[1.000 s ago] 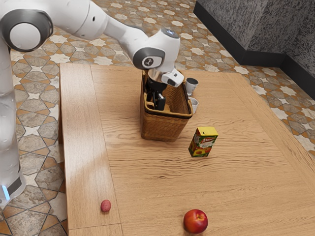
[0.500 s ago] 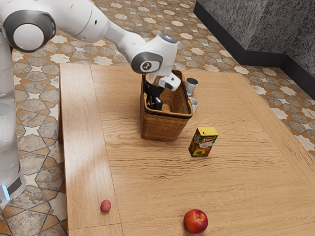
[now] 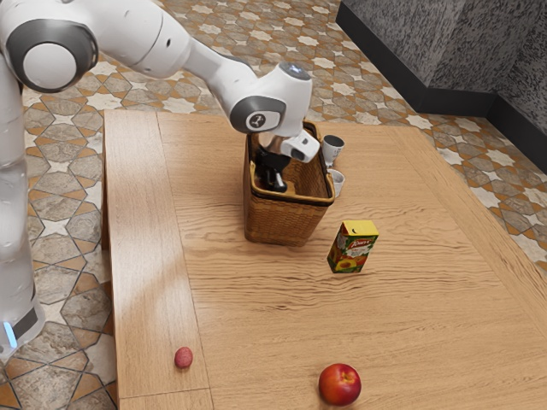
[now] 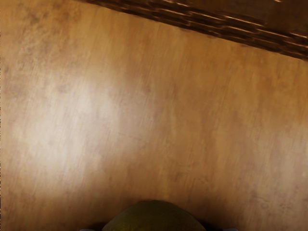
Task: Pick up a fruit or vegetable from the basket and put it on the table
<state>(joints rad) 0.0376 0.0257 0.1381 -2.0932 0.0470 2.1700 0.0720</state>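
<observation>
One rounded green thing [image 4: 154, 217] is by my end effector [image 3: 276, 182], toward seven o'clock inside the wicker basket [image 3: 282, 220] in the exterior view; whether clamped, I cannot tell.

Basket [image 3: 282, 220] on worktop [image 3: 256, 307]; cup [image 3: 334, 153] and mug [image 3: 337, 183] beside it, exterior view's right. I log carton [image 3: 351, 251] before them, two fruits [image 3: 339, 384] nearest the camera, well apart.

1 wooden table [image 3: 248, 316], 1 wicker basket [image 3: 282, 218], 2 white cups [image 3: 332, 151], 1 juice carton [image 3: 352, 248], 1 red apple [image 3: 340, 384], 1 small reddish fruit [image 3: 183, 357] and, in the wrist view, 1 rounded olive-green thing [image 4: 154, 216].
</observation>
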